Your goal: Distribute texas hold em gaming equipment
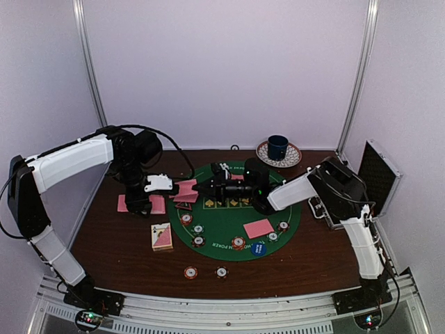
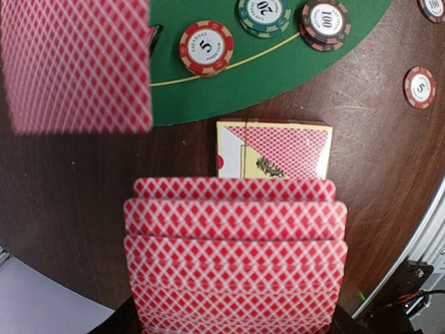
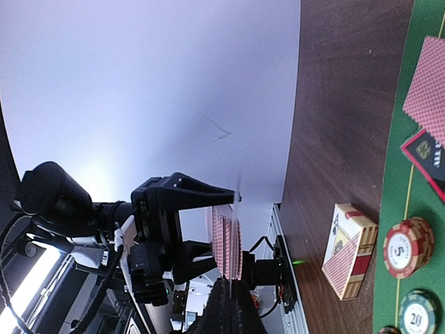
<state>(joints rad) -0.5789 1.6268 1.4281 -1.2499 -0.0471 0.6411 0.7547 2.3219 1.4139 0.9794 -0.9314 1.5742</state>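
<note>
Pale lilac walls [image 1: 222, 69], metal corner posts [image 1: 89, 62], dark wooden table [image 1: 118, 243].

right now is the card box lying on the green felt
No, the card box lies on the bare brown table, just off the left edge of the green mat.
</note>
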